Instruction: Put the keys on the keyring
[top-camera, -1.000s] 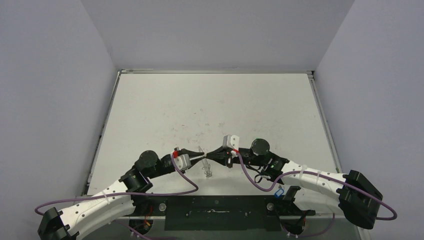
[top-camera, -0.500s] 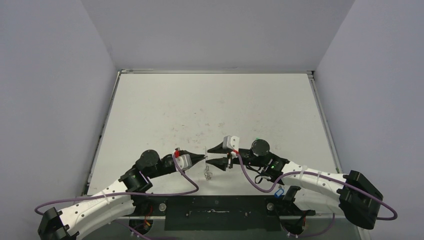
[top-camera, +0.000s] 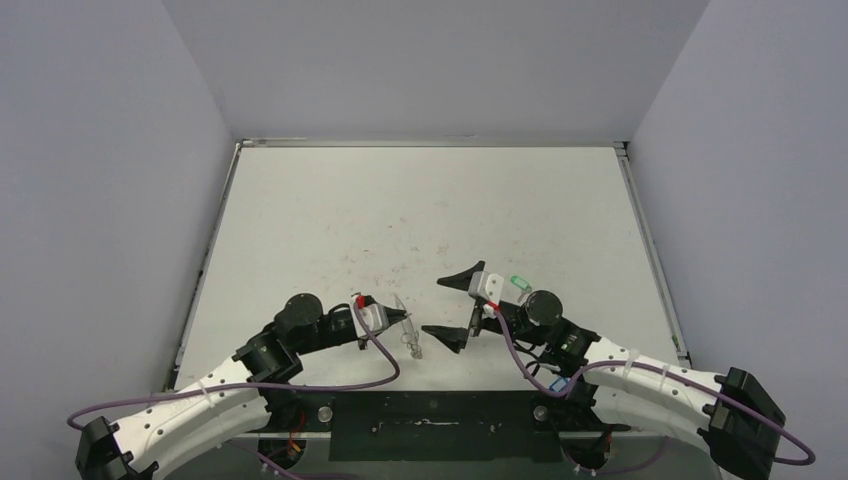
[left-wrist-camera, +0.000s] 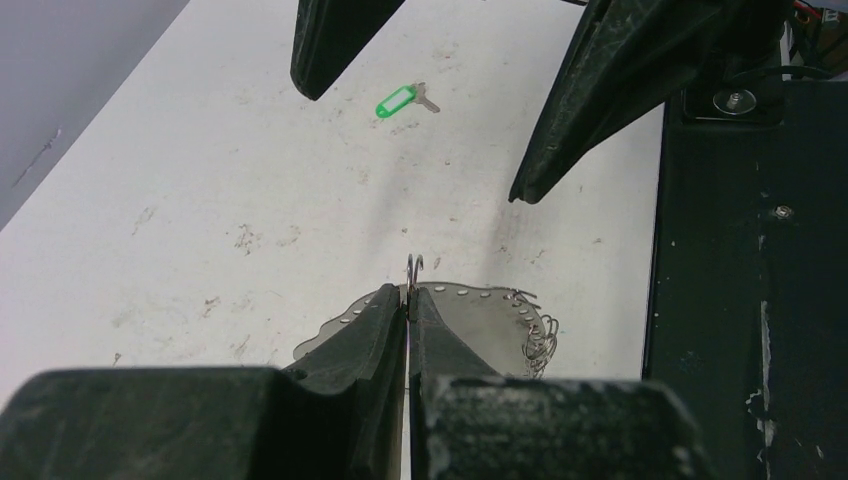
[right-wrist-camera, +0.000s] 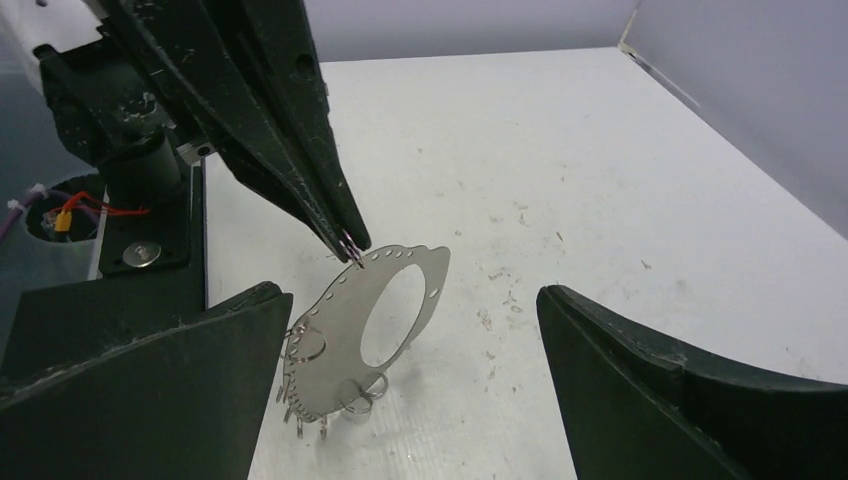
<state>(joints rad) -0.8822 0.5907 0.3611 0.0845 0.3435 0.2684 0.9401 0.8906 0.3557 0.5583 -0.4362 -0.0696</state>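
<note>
Holding item: left gripper (left-wrist-camera: 408, 296), lower centre of the left wrist frame, jaws pressed together on the top edge of the keyring (left-wrist-camera: 478, 312). The keyring is held upright; its lower rim, hung with small wire loops, hangs in the air well above the table (left-wrist-camera: 200, 200).
Risk: the pinch is narrow and on thin metal, so the keyring may swivel or slip free if nudged.
Next out: right gripper (top-camera: 433, 306), jaws spread wide and holding nothing, tips just beyond the keyring. A careless sweep could knock it.
Farthest: green key (left-wrist-camera: 398, 101), upper centre, lying flat on the table well apart from the keyring. Small and flat, likely awkward to lift cleanly.
Writing, brands, labels: none readable.
</note>
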